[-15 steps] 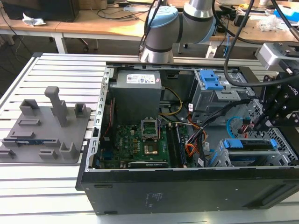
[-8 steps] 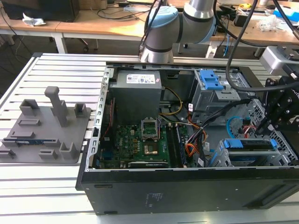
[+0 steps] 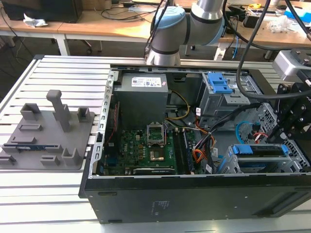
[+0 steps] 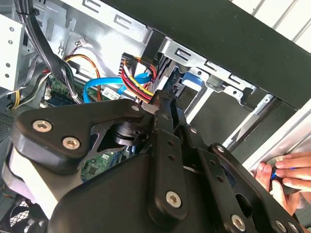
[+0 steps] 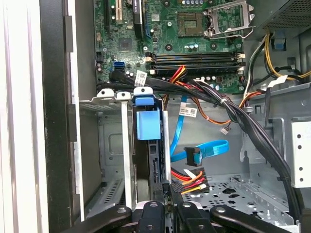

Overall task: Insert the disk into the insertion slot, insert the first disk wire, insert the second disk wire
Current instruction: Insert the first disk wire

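Observation:
The disk (image 3: 260,151) sits inside the insertion slot (image 3: 290,166) at the exterior view's right, and its blue carrier tab (image 5: 147,124) sticks out of the cage (image 5: 111,160). My gripper (image 5: 170,192) is at the disk's end, shut on the black plug (image 5: 177,187) of the first disk wire (image 5: 195,181), a red, orange and yellow lead. The same lead (image 4: 137,83) runs past the fingers (image 4: 165,109). The second disk wire (image 5: 210,147), light blue and looped, hangs loose beside it with its plug (image 5: 193,157) free. From outside, the gripper (image 3: 284,133) reaches down into the case.
A taller grey bay with a blue latch (image 3: 218,83) stands behind the slot. A thick black cable bundle (image 5: 233,110) crosses above the motherboard (image 3: 146,145). A person's hands hold a small dark device beyond the case's outer edge. A grey fixture (image 3: 48,131) lies on the slatted table.

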You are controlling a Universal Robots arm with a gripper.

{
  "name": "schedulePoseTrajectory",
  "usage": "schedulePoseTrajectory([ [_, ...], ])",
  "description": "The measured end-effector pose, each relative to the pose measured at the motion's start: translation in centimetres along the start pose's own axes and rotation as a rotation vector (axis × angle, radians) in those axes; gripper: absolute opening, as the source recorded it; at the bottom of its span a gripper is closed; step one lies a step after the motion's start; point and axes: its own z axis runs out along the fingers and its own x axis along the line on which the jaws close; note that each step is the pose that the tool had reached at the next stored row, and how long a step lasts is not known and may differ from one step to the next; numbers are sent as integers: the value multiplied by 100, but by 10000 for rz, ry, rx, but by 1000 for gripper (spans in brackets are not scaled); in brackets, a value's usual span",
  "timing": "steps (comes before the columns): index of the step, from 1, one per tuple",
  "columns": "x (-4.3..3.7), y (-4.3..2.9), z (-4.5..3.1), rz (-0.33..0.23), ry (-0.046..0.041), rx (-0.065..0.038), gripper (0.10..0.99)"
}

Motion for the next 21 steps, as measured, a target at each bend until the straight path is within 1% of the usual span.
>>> schedulePoseTrajectory([
  [4, 36, 7, 5, 2, -3, 0, 169],
  [6, 41, 6, 7, 5, -2, 0, 169],
  [12, 47, 6, 14, 8, 1, 0, 169],
  [21, 50, 5, 43, 12, -1, 0, 169],
])
